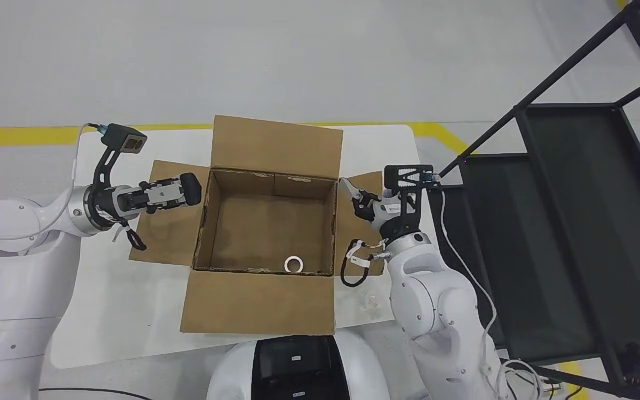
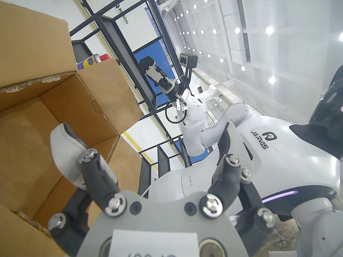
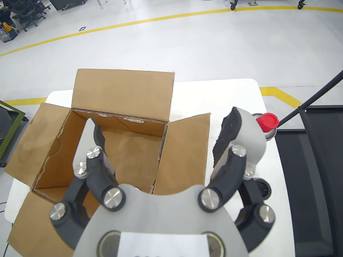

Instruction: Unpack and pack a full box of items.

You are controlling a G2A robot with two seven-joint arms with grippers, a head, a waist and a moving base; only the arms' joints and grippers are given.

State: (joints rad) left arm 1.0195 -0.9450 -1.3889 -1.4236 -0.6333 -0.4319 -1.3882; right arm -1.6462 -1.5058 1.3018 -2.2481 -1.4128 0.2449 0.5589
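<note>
Both claws are spread and empty. The left claw [image 1: 190,189] hangs over the left flap [image 1: 165,228], and the right claw [image 1: 352,196] is at the right rim of the box [image 1: 272,184]. The box sits mid-bench, flaps splayed, with one small ring [image 1: 294,264] hugging its near wall.

Risks I'd guess: a finger snagging a flap, or the right arm knocking the spray can [image 3: 266,124] off the bench [image 1: 100,300] edge. There's loads of room inside the box, but it's tight by that wall.
</note>
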